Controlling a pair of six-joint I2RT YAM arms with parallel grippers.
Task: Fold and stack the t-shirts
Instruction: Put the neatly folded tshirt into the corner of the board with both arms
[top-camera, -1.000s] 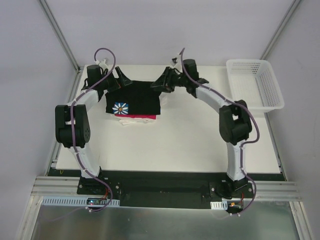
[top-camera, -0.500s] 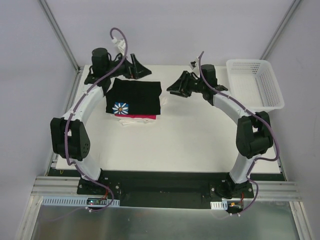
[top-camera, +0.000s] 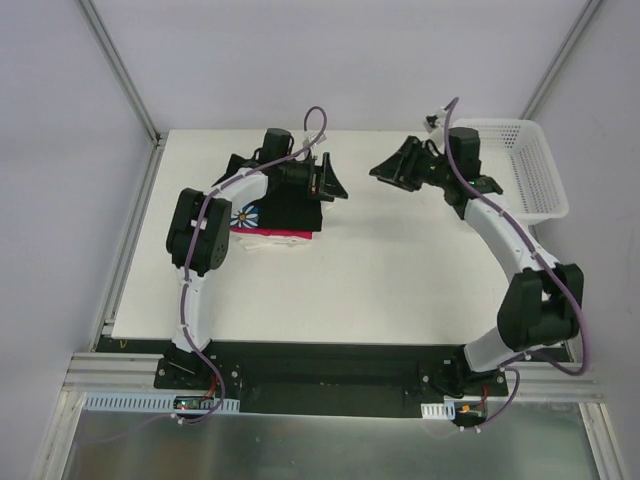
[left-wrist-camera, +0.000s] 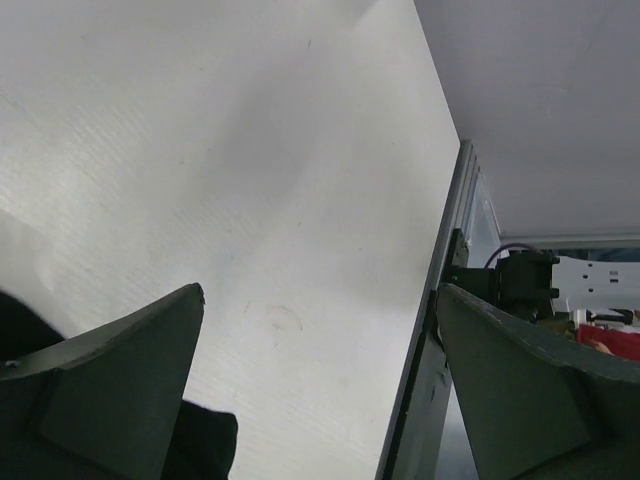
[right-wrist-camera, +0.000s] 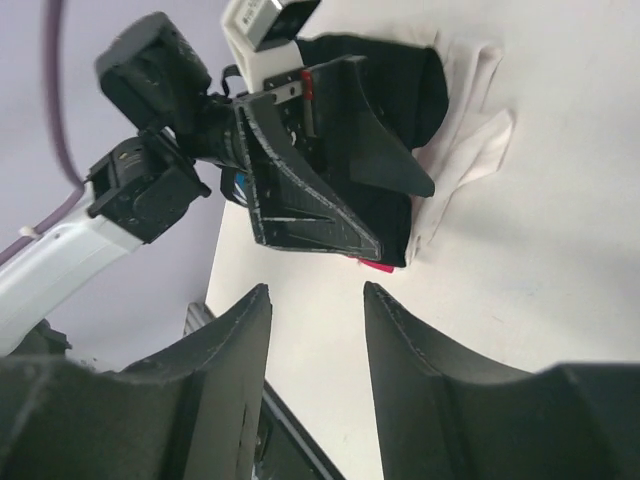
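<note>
On my screen the folded black cloth t-shirt (top-camera: 296, 212) carries a blue square print (top-camera: 244, 215) with a white daisy on it. Under it I make out a magenta-pink shirt (top-camera: 285, 234) and white cloth shirts (right-wrist-camera: 468, 140). The rectangular plastic mesh basket (top-camera: 548, 180) is white, patterned with a grid of small holes, and the flat tabletop (top-camera: 380, 280) is off-white. Both arms are white with black joints, with purple cables (top-camera: 318, 115) looping along them. The fingers (left-wrist-camera: 110, 390) look dark grey.

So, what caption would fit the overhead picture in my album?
Left claw open by the stacked t-shirts, right claw open and empty, white basket off to the side.
</note>
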